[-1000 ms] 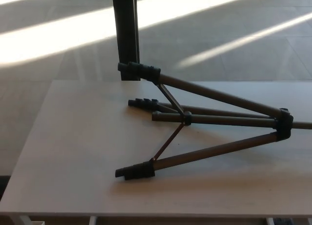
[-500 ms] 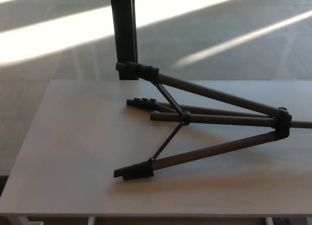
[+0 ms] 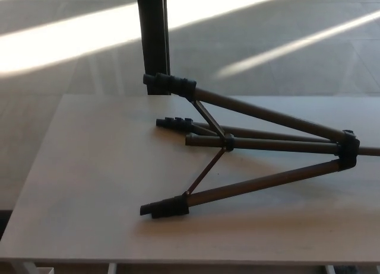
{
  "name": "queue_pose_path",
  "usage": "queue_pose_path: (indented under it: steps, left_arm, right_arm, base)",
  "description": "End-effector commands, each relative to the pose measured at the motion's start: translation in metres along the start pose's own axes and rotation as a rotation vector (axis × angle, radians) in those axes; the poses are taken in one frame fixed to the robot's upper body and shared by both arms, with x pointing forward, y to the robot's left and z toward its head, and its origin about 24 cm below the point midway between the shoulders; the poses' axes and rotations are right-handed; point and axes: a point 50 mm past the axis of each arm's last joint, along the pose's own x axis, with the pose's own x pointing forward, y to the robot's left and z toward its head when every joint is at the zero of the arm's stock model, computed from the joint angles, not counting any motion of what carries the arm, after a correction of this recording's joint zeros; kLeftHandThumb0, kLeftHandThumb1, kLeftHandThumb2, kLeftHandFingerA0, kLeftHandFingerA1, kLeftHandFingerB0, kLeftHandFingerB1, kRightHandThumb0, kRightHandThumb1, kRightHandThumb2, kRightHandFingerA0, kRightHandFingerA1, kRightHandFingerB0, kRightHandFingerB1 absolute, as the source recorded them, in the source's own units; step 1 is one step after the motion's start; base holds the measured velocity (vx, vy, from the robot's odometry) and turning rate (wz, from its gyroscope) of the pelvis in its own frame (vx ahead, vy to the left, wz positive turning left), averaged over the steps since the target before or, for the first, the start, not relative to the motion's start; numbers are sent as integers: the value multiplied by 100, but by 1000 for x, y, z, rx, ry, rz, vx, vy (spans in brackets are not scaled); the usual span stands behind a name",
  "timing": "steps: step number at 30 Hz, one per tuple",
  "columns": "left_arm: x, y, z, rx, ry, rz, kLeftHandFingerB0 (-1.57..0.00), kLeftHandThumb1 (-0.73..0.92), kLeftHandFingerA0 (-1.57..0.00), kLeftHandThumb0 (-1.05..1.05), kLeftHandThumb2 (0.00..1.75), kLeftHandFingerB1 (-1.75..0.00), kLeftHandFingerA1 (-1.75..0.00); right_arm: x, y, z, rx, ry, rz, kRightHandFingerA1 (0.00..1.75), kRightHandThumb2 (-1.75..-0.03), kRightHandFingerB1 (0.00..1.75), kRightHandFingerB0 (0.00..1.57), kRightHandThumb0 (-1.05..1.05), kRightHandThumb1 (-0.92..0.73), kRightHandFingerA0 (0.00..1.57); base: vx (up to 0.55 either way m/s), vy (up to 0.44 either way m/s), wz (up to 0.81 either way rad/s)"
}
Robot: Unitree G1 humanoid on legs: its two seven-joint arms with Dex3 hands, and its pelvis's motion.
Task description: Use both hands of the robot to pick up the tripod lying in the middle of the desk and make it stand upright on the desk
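The tripod [image 3: 261, 145] lies on its side in the middle of the pale desk [image 3: 89, 185]. Its three brown legs are spread, with black feet pointing left: one at the far edge [image 3: 169, 83], one in the middle [image 3: 173, 123], one near the front [image 3: 165, 208]. The legs meet at a black collar [image 3: 347, 149] on the right, and the centre column runs off the picture's right edge. Thin braces join the legs at a hub [image 3: 227, 143]. Neither of my hands shows in the head view.
A dark upright post [image 3: 153, 37] stands just behind the desk's far edge, close to the tripod's far foot. Beyond it is grey floor with bright sun stripes. The desk's front edge runs along the bottom of the picture.
The whole picture has shifted slightly, so the camera moved. The tripod itself lies as before.
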Motion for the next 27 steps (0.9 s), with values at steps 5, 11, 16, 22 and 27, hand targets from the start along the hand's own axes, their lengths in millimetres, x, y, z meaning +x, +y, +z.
queue_pose_path:
  steps: [5, 11, 16, 22, 27]
  left_arm:
    - [3, -133, 129, -44, -368, -428, -46, 78, -50, -61, 63, -48, -57]
    - [-8, -166, 138, -29, -412, -529, -44, 81, -48, -63, 64, -47, -56]
    - [-9, -180, 151, -17, -442, -583, -43, 82, -48, -56, 65, -45, -54]
    - [-6, -204, 155, 44, -432, -702, -42, 78, -49, -59, 64, -44, -51]
    - [-5, -233, 152, 63, -404, -828, -48, 76, -52, -57, 62, -43, -49]
  right_arm:
    - [-9, 127, 63, 288, -136, 494, 60, -64, 33, 23, -81, -78, 29]
    - [-9, 151, 49, 317, -54, 523, 57, -65, 36, 21, -76, -82, 24]
    - [-10, 169, 33, 347, 50, 531, 64, -63, 39, 33, -74, -78, 46]
    - [-8, 185, 9, 383, 180, 517, 68, -62, 40, 39, -73, -74, 43]
    - [-13, 198, -11, 417, 310, 457, 67, -62, 41, 40, -67, -76, 44]
  base:
    - [0, 0, 0]
    - [0, 0, 0]
    - [0, 0, 0]
    - [0, 0, 0]
    - [0, 0, 0]
